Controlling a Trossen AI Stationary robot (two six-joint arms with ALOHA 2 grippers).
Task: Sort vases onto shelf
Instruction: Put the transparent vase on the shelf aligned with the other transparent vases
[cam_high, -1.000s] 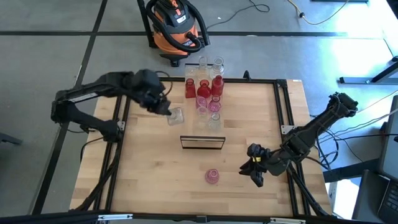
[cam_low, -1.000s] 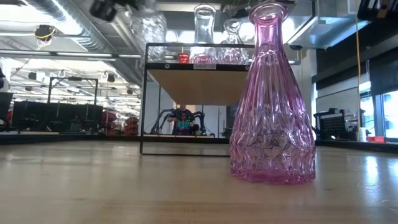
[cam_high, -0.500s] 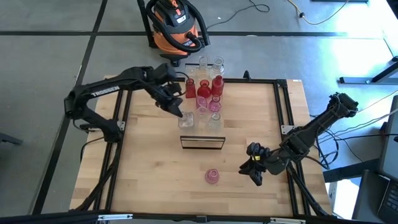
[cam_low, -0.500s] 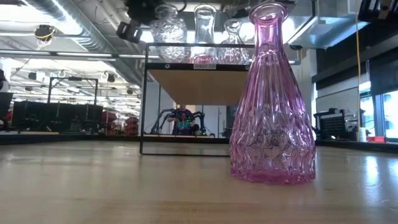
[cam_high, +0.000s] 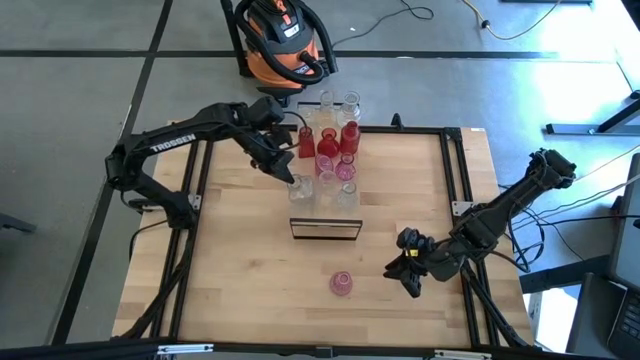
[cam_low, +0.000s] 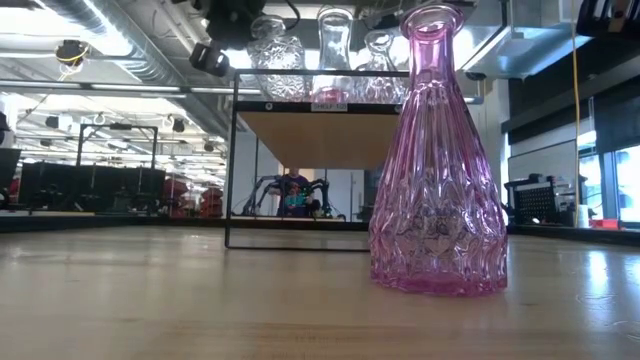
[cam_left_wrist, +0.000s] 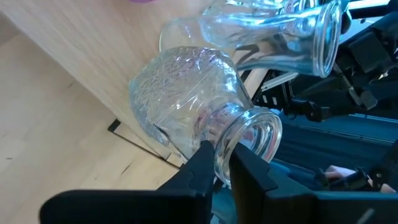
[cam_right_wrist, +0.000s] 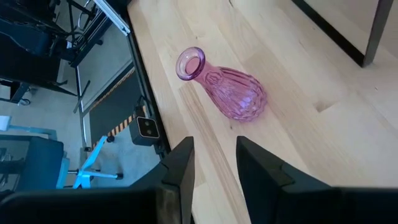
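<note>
My left gripper (cam_high: 291, 180) is shut on a round clear vase (cam_high: 301, 188) at the near left end of the shelf (cam_high: 325, 229). In the low view this vase (cam_low: 275, 58) stands upright with its base on the shelf (cam_low: 320, 130), beside other clear vases (cam_low: 335, 50). Red vases (cam_high: 327, 148), pink vases (cam_high: 345, 170) and clear vases (cam_high: 337, 103) stand in rows farther back on the shelf. One pink vase (cam_high: 341, 283) stands on the table in front of it. My right gripper (cam_high: 410, 268) hangs open just right of that pink vase (cam_right_wrist: 224, 90). My left gripper pinches the clear vase's rim (cam_left_wrist: 225, 163) at the top of its neck. One finger (cam_left_wrist: 245, 171) seems to reach into the mouth and the other (cam_left_wrist: 205, 163) lies outside. The fingers come slanting down from the table's left. The vase stands upright with its base on the shelf.
An orange shop vacuum (cam_high: 285, 40) stands on the floor beyond the far edge. Black frame rails (cam_high: 455, 170) run along the table's sides. Bare tabletop (cam_high: 230, 270) lies left of the shelf and near the front edge.
My left gripper has carried the clear vase toward the table's right and down, from beside the shelf's left side onto its near left end, and its wrist has turned. The vase now stands on the shelf next to the other clear vases.
</note>
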